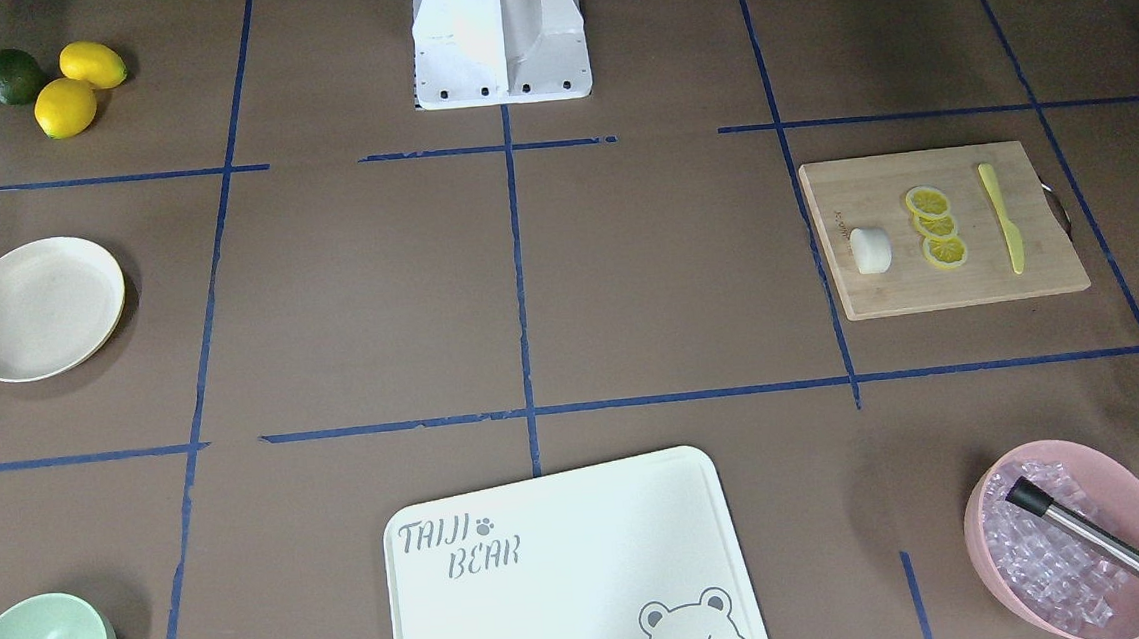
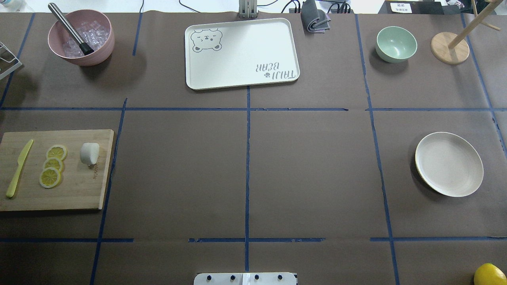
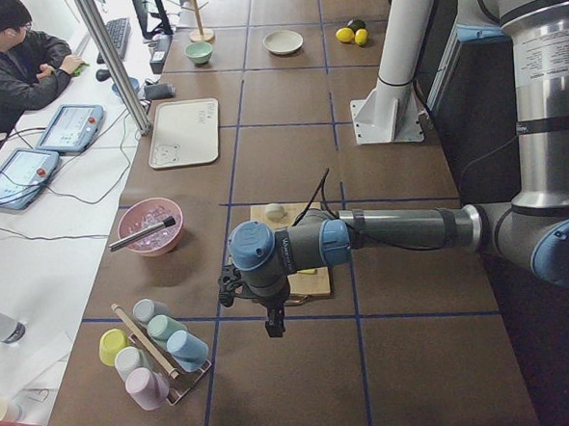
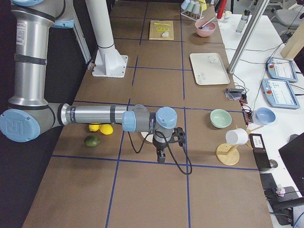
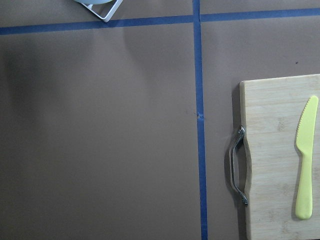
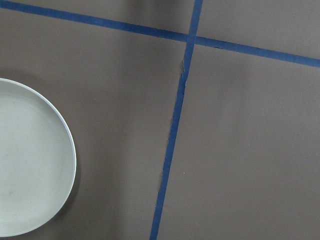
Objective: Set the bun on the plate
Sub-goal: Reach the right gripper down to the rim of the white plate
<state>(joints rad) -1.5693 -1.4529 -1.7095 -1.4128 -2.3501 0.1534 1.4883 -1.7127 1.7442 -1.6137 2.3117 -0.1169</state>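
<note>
Along the left side of the overhead view, a wooden cutting board [image 2: 79,190] carries, in order, a yellow knife [image 2: 18,168], three overlapping lemon slices [image 2: 52,165] and the bun [image 2: 89,153]. The bun sits at the board's inner end, near the slices but apart from them. I find the left gripper [image 3: 271,322] only in the side view, hanging over the table outboard of the board. Its wrist camera shows the board's handle and the knife, not the bun. I cannot tell whether its claw is released or clenched. The plate [image 2: 449,164] lies well apart on the right side, and the bun is not yet on it. The right gripper [image 4: 161,156] hangs just beside the plate, and I cannot tell its claw's state either. My assessment is that the step in hand is the approach to the bun, and the left arm is the nearer one. I would carry it across the board, centre it over the bun, and descend with the fingers set across the rounded sides and the slice-side finger in the gap. I would close gently, since the lump looks smooth and may slip or roll.
</note>
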